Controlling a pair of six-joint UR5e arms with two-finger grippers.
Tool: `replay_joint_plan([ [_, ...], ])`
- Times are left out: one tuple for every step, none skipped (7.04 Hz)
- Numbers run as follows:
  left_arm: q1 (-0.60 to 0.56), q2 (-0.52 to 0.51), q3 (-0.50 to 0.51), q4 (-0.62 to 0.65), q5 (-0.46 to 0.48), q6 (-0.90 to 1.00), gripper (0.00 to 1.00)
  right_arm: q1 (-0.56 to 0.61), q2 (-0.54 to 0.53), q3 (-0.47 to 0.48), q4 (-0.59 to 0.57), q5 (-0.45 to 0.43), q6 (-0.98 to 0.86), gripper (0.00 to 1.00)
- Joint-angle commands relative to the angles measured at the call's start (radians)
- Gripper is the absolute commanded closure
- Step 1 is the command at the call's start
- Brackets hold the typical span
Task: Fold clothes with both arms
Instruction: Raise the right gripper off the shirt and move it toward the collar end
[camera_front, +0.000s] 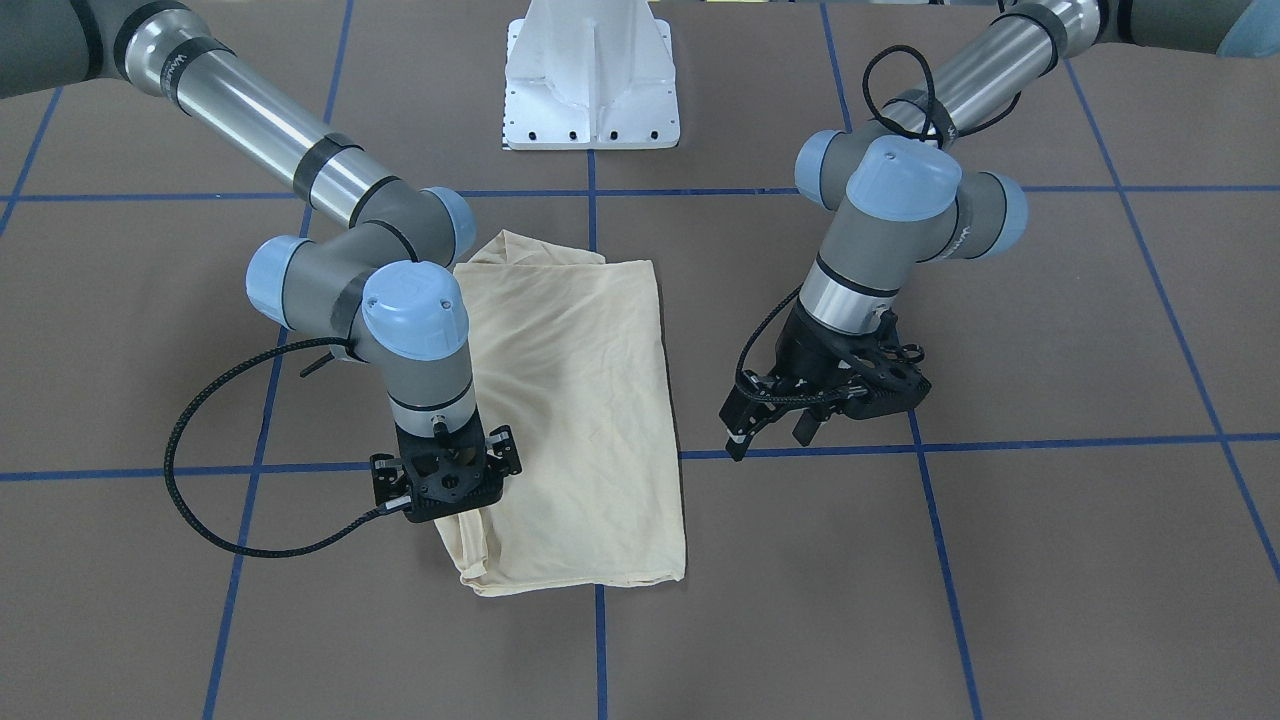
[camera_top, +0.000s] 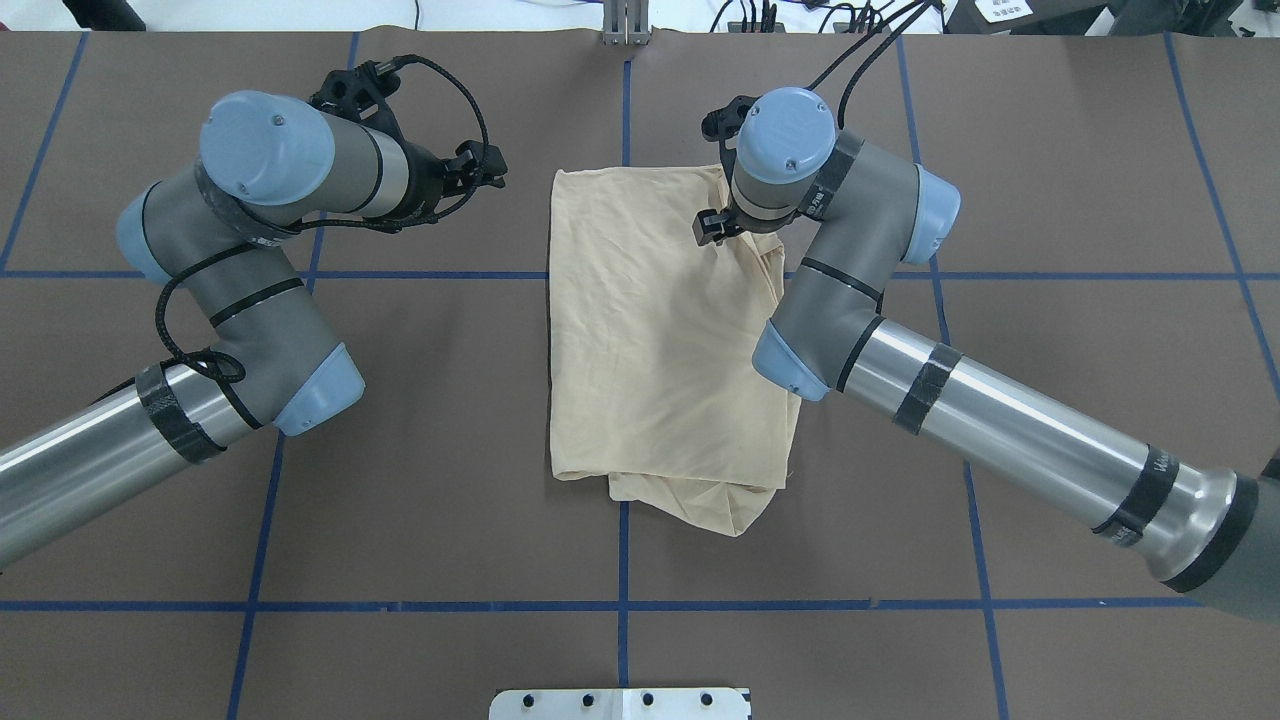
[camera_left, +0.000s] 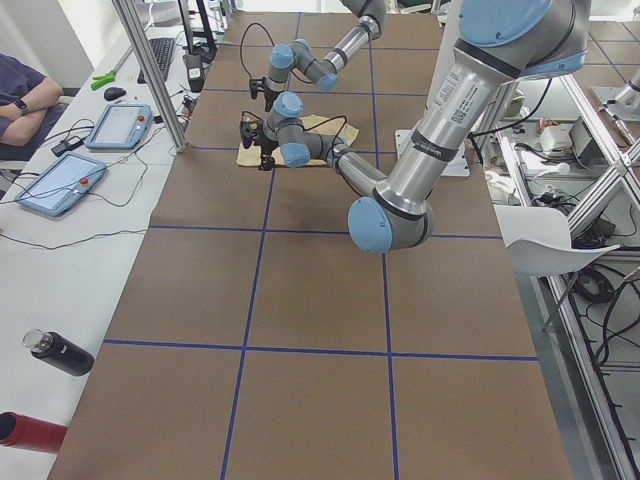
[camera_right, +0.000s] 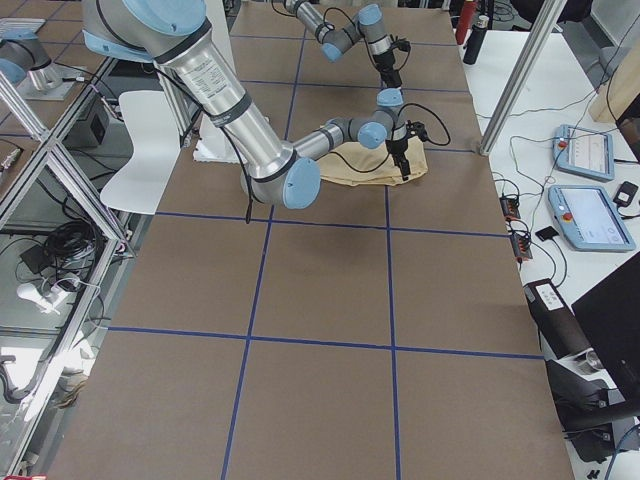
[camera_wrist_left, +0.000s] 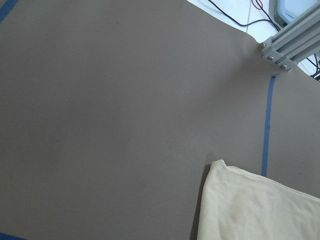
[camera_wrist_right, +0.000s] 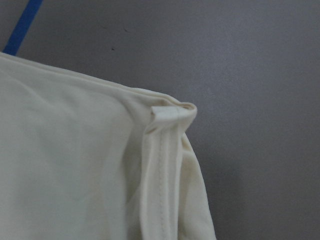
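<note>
The pale cream-yellow shirt (camera_front: 580, 400) lies folded into a long rectangle at the middle of the table (camera_top: 650, 340), print hidden. My right gripper (camera_front: 447, 500) points straight down onto the shirt's far corner on the robot's right (camera_top: 712, 228). Its fingertips are open. The right wrist view shows that corner and its stitched hem (camera_wrist_right: 165, 150) close up. My left gripper (camera_front: 770, 435) is open and empty, tilted, hovering beside the shirt and clear of it (camera_top: 480, 170). The left wrist view shows one shirt corner (camera_wrist_left: 255, 210).
The brown table (camera_top: 400, 480) carries a grid of blue tape lines (camera_front: 800, 452). The white pedestal base (camera_front: 590, 80) stands at the robot's edge. An aluminium post (camera_wrist_left: 290, 45) stands at the far edge. An operator (camera_left: 20, 100), tablets (camera_left: 120, 125) and a bottle (camera_left: 60, 352) are on the side bench.
</note>
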Motion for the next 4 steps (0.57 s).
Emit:
replay_joint_plan([
  [0.001, -0.003, 0.0, 0.0, 0.003, 0.0, 0.01, 0.008, 0.008, -0.023, 0.007, -0.004, -0.008, 0.0],
  [0.001, -0.005, 0.0, 0.0, 0.003, 0.0, 0.01, 0.014, 0.005, -0.028, 0.007, -0.004, -0.019, 0.0],
  [-0.001, -0.009, 0.0, 0.0, 0.003, 0.0, 0.01, 0.023, -0.001, -0.032, 0.009, -0.001, -0.025, 0.0],
  [0.001, -0.012, 0.0, 0.002, 0.003, 0.0, 0.01, 0.028, -0.016, -0.032, 0.009, -0.001, -0.042, 0.0],
])
